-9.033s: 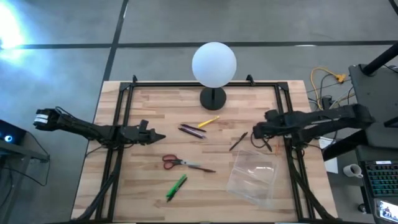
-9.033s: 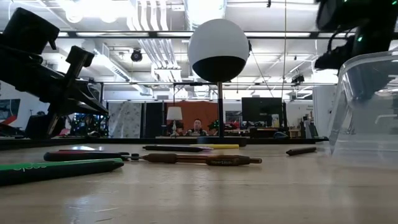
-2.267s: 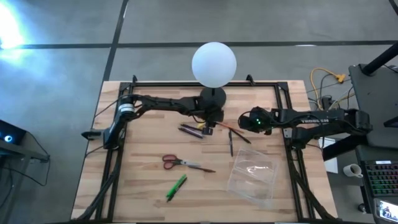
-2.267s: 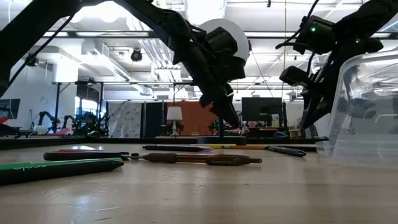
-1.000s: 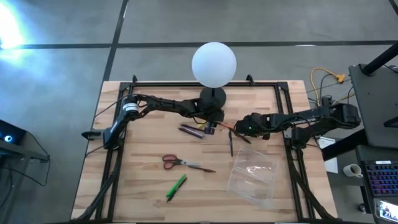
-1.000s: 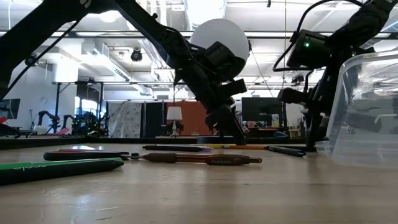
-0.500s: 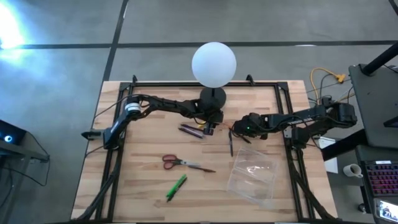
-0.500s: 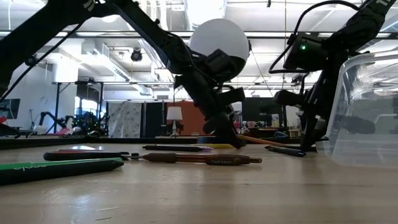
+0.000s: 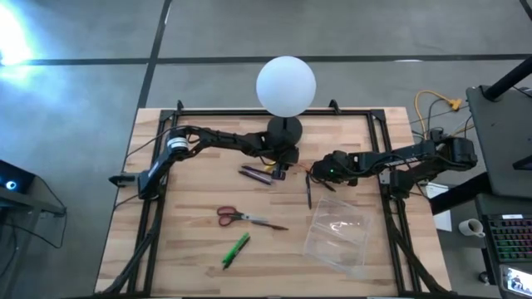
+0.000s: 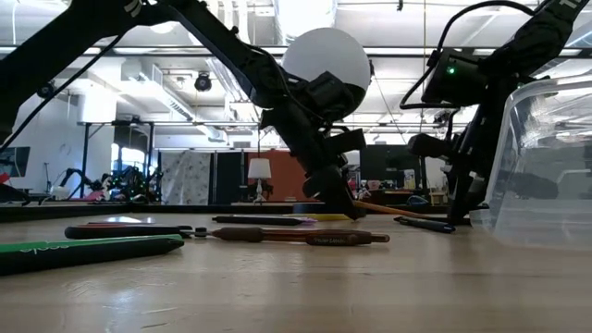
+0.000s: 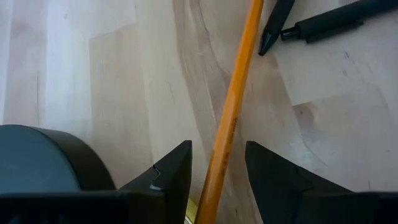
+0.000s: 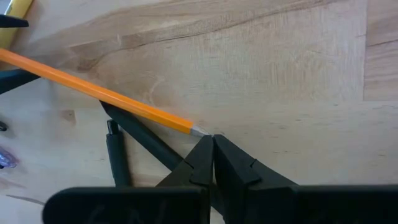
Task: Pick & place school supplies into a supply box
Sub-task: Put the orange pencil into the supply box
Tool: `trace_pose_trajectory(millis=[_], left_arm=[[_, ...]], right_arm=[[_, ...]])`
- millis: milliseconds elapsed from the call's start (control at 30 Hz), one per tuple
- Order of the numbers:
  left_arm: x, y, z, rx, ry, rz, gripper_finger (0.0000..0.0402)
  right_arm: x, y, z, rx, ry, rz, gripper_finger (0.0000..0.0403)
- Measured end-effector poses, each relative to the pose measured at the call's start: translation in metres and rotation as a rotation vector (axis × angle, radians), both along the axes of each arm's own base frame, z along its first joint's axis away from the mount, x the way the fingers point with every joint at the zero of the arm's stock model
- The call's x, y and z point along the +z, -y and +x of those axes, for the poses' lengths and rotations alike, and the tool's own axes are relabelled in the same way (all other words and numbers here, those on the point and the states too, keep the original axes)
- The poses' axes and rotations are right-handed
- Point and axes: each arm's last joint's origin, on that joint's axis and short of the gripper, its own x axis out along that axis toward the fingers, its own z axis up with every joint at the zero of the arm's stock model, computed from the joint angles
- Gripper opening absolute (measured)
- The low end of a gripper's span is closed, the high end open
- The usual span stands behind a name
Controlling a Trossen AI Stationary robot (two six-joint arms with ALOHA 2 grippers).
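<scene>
An orange-yellow pencil [image 11: 239, 81] lies near the lamp's base. My left gripper [image 11: 219, 144] slants down over it, open, one finger on each side of its shaft. In the low view the pencil [image 10: 377, 211] slopes down from the left gripper [image 10: 344, 208] toward its sharpened tip [image 12: 199, 130]. My right gripper [image 12: 212, 138] stands shut just beside that tip, over a dark pen [image 12: 143, 143]. The red-handled scissors [image 9: 237, 218], green marker [image 9: 235, 249] and more dark pens [image 9: 256, 174] lie flat on the table. The clear supply box [image 9: 337, 235] sits at the near right. My left gripper's fingers [image 11: 177, 171] flank the pencil's shaft [image 11: 217, 168] and run along it, slanting down from the table's left. A gap shows on both sides, so I cannot tell whether they touch it. My right gripper's shut fingertips [image 12: 205, 149] point down beside the pencil's tip; whether they touch it or the pen, I cannot tell.
The white globe lamp [image 9: 286, 85] stands on its black base [image 9: 284, 131] just behind both grippers. Another dark pen [image 9: 309, 195] lies between the grippers and the box. Bare wood lies along the table's left and near sides.
My left gripper has dipped a little lower over the pencil. In the low view the pencil lay flat along the table a second ago; now it slopes, higher at the left gripper's end, its tip still down by the right gripper.
</scene>
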Motion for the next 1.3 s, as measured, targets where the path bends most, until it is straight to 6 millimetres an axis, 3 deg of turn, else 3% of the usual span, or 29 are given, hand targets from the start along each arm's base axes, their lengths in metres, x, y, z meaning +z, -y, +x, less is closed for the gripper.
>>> trace_pose_trajectory(millis=[367,600,833,1067,1300], left_arm=[[0.006,0.000,0.000,0.003,-0.035,-0.013,0.0018],[0.005,0.000,0.000,-0.002,-0.048,0.016,0.0017],[0.010,0.006,-0.006,0.021,-0.108,0.030,0.0010],[0.047,0.028,-0.006,0.021,-0.009,0.033,0.0010],[0.078,0.081,-0.003,-0.121,0.098,0.009,0.0010]], right_arm=[[0.000,0.000,0.000,0.007,-0.004,-0.002,0.0009],[0.007,-0.001,-0.007,0.016,-0.014,-0.014,0.0009],[0.044,-0.003,-0.036,-0.028,-0.141,-0.118,0.0009],[0.066,-0.003,-0.062,-0.142,-0.117,-0.211,0.0009],[0.067,-0.003,-0.065,-0.135,-0.106,-0.223,0.0009]])
